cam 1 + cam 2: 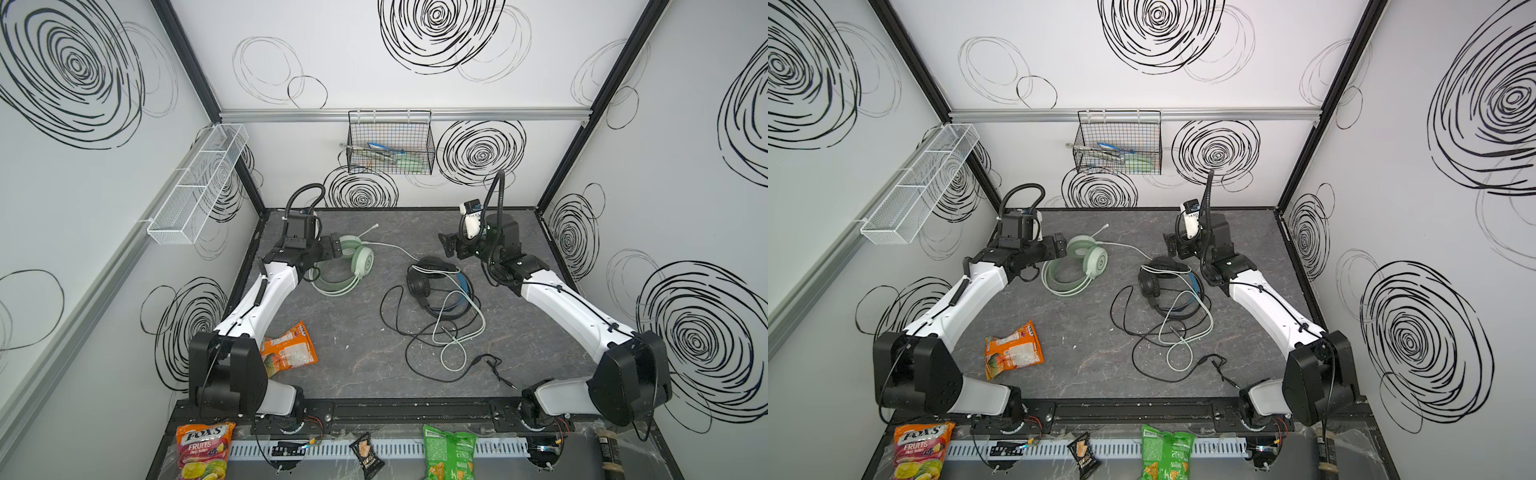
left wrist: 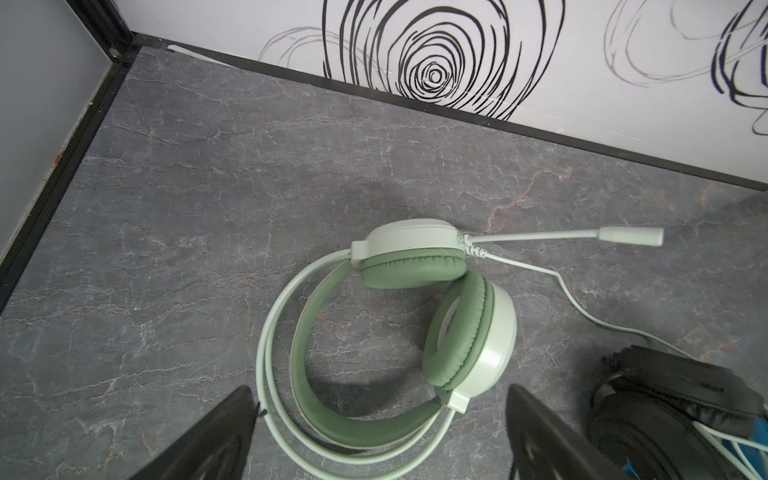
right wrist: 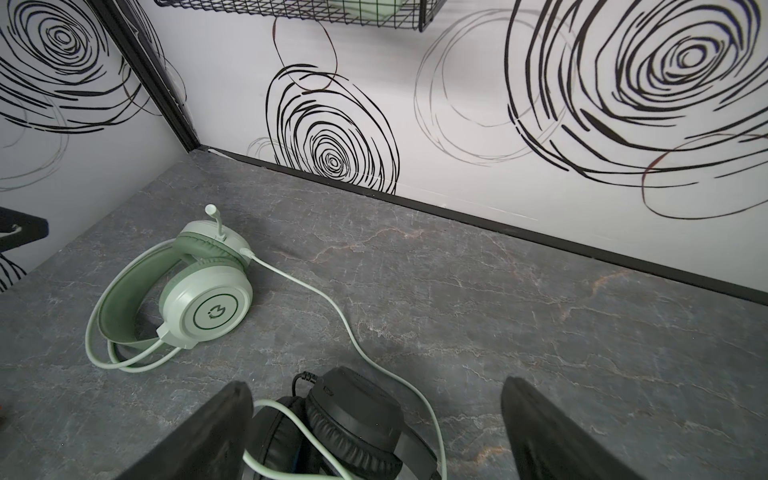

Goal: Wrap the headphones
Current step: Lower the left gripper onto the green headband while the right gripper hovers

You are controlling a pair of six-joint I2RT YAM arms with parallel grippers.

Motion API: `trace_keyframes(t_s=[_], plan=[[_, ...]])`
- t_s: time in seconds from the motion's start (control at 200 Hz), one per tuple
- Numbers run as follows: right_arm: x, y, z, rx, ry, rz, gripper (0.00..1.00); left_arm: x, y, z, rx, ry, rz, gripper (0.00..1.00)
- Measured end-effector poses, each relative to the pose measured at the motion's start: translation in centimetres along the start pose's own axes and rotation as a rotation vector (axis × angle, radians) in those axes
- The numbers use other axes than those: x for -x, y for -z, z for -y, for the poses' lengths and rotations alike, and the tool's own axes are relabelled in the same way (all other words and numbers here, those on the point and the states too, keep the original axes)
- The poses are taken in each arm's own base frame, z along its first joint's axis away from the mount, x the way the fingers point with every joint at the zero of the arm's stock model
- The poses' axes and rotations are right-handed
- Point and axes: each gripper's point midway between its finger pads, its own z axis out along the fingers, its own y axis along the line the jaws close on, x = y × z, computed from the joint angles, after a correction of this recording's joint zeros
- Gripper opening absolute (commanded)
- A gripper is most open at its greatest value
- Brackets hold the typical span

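headsets: two, counted. mint-green headset [image 1: 362,259] sits at 10 o'clock on the desk [image 1: 353,357]; black headset [image 1: 419,284] is just off centre toward 2 o'clock. the bodies lie apart.
cables: two. white cable [image 2: 519,262] leaves the mint cup toward 4 o'clock and lies across the black headset. black cable [image 1: 382,307] sprawls in loose loops at 5 to 6 o'clock. the two cross each other.
left claw [image 1: 335,246]: jaws apart, nothing held. at the mint headset's 9 o'clock, just beside it; cannot tell if it touches.
right claw [image 1: 448,245]: jaws apart, nothing held. near the black headset, at its 1 o'clock.
handling (judged): both light. headbands stiff but springy, cushions soft, cables limp, thin, likely to slip and snag.
hold points (judged): headband or cup yoke to steady; cable close to the cup to start winding. leave the mic boom [image 2: 629,235] alone, it looks fragile.
others counted: snack bags [image 1: 289,353] four, one orange at 8 o'clock, three on the 6 o'clock ledge. wire baskets [image 1: 415,137] two, on the walls.
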Motion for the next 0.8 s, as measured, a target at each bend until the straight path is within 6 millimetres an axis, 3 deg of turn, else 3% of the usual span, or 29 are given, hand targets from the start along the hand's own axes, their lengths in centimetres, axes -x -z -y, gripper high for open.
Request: trace_keyframes(t_s=[0.3, 0.625, 0.8], plan=[[-0.6, -1.3, -2.5, 0.071, 0.001, -0.001, 0.97, -1.5, -1.7, -3.6, 0.062, 0.082, -0.065, 0.98], [-0.8, -1.8, -3.6, 0.108, 0.001, -0.001, 0.97, -6.2, -6.0, -6.1, 0.134, 0.171, -0.184, 0.96], [-0.9, -1.6, -3.7, 0.112, 0.002, 0.003, 0.97, -8.1, -6.9, -7.1, 0.176, 0.214, -0.223, 0.96]])
